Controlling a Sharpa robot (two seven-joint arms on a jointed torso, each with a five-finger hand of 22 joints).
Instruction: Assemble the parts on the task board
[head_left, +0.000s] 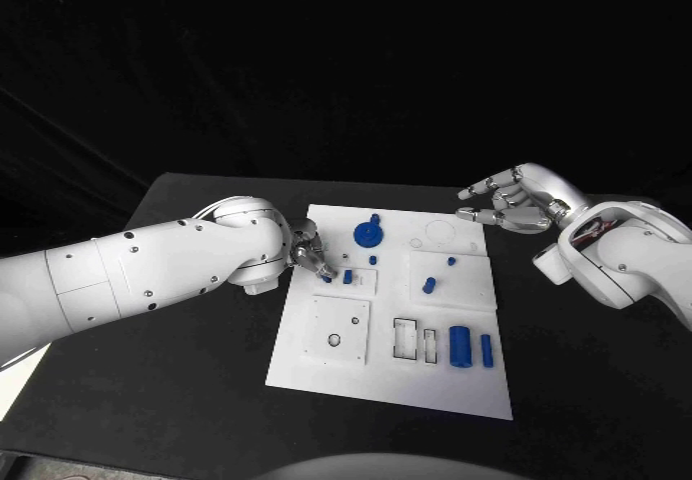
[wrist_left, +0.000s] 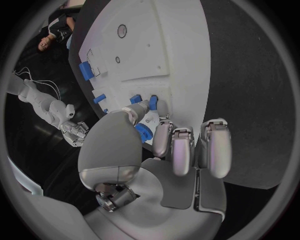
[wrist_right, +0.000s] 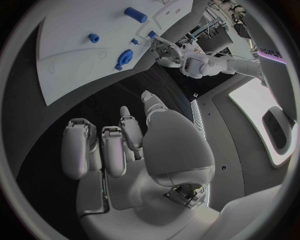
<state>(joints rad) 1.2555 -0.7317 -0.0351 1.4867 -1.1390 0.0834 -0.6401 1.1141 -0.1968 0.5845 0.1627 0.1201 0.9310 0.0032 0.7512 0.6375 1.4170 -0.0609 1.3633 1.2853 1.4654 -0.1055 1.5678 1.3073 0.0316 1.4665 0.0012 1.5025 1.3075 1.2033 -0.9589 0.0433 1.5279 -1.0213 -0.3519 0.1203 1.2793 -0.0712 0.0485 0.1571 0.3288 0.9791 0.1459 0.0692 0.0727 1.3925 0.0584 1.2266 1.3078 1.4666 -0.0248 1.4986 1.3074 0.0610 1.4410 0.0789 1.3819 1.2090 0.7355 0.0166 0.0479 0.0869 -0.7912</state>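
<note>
The white task board (head_left: 389, 390) lies lengthwise away from me in the middle of the black table (head_left: 173, 400), and my left arm reaches in across its left edge. My left hand (head_left: 306, 255) sits over the board's near-left upper part, fingertips down at a small blue peg (head_left: 348, 275) by a square recess; I judge I am pinching it, though the head view hides the contact. The peg stands roughly upright, and the move ahead is to let go of it. Just beyond my fingers is the blue gear (head_left: 371, 234). My right hand (head_left: 508, 203) hovers off the board's far right corner, fingers loosely curled, holding nothing, well apart from the peg.
</note>
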